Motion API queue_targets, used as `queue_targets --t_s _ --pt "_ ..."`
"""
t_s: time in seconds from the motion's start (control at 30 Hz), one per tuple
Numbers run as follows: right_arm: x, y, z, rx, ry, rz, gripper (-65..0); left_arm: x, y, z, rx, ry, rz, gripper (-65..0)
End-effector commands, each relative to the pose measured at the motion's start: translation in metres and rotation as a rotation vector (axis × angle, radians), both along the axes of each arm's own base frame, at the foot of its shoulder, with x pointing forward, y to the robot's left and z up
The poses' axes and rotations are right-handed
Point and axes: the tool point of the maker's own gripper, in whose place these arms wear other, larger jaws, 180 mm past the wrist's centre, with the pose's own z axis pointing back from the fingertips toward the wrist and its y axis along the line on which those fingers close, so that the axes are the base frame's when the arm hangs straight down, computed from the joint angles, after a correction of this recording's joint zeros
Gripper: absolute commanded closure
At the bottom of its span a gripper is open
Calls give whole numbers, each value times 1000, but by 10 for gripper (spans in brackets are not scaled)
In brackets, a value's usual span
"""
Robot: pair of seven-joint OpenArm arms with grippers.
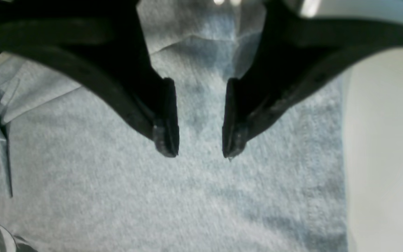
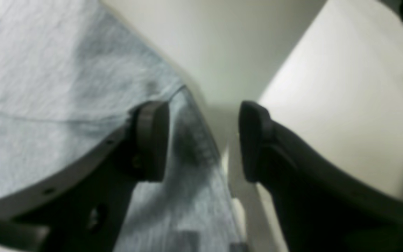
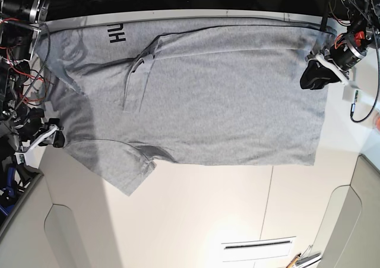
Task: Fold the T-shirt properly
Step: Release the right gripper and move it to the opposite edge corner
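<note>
On my left wrist feed the left gripper [image 1: 199, 152] hangs with its jaws apart and nothing between them — only the grey T-shirt [image 1: 173, 196] below, and a strip of pale bench [image 1: 383, 157] along the right side.

On the right wrist feed the right gripper [image 2: 203, 140] is spread wide and holds nothing. One finger sits over the shirt's hemmed edge, the other over bare bench; I cannot tell whether either pad touches the cloth.

In the base view I see the T-shirt spread flat across the upper part of the bench [image 3: 196, 208], one sleeve pointing toward the camera, a fold of cloth turned over near the top edge with black lettering [image 3: 116, 34] showing — partly readable only. The left gripper [image 3: 313, 76] is at the shirt's right end, the right gripper [image 3: 54, 136] at its left edge.
</note>
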Motion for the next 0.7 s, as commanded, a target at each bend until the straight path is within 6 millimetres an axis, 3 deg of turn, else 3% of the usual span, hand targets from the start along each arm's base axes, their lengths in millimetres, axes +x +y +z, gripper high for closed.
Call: queue_targets --t_s 0.0,0.23,0.27,0.3,0.4,0.53,0.67 --pt "14 -5 17 1 -50 -2 -318 7 3 12 3 -46 -4 -246" --pt "10 28 -3 6 4 92 -314 7 3 12 3 -46 -4 -246" --pt "9 31 -4 1 9 104 -289 7 3 12 3 -46 -4 -246" --pt "9 32 -5 -2 12 110 -240 7 3 12 4 -46 -4 -246" --pt "9 33 -5 -2 13 111 0 8 3 13 4 -49 -3 -249" --pt "9 33 -5 -1 13 111 0 18 5 24 -5 -121 21 -274" --pt "9 33 -5 -1 13 112 0 42 8 43 9 -201 27 -274"
